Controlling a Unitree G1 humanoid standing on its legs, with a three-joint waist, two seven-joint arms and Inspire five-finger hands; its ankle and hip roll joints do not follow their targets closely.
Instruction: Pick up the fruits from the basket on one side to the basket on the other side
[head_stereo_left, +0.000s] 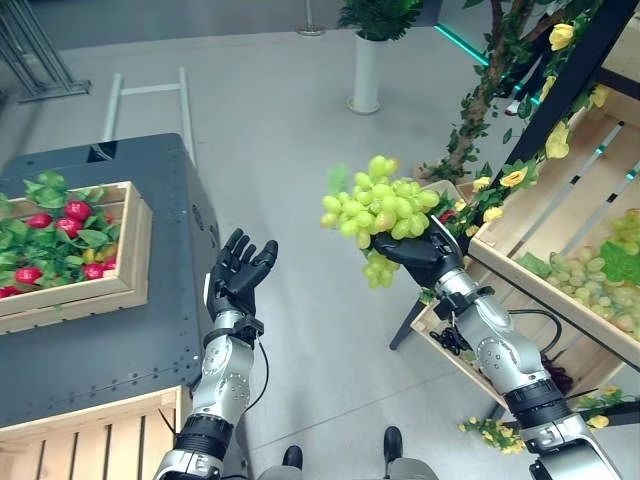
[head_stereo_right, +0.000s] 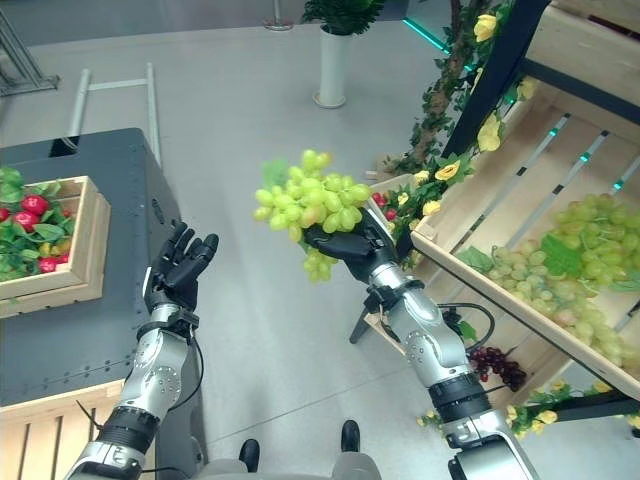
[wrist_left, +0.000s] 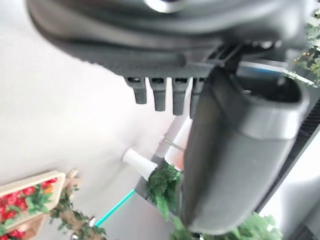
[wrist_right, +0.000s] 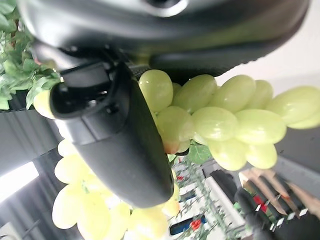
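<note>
While the right hand (head_stereo_left: 425, 255) is holding the bunch of green grapes (head_stereo_left: 378, 208) up in mid-air between the two sides, fingers and thumb are curling round the underside of the bunch, as the right wrist view is confirming. The left hand (head_stereo_left: 238, 275) is hanging nearer the dark table (head_stereo_left: 150, 340), fingers straight and relaxed, holding nothing.

The grapes are sitting clear of everything, above bare floor, well apart from both crates. A few are dangling below the hand.

Handling, as I'm judging it: light, soft, lumpy load. Single grapes are looking likely to pop off if squeezed or swung. Best hold is probably a cupped grip under the mass or at the stem, not a pinch on one grape. The skin is looking smooth, so probably slippery too.

Further out on the robot's left, the wooden crate (head_stereo_left: 135, 245) with red fruit (head_stereo_left: 77, 210) and leaves is sitting on the table, looking like the drop target. Further right, the slanted wooden shelf (head_stereo_left: 560, 190) is holding more green grapes (head_stereo_left: 590, 285). A potted plant (head_stereo_left: 368, 50) is standing far back.
</note>
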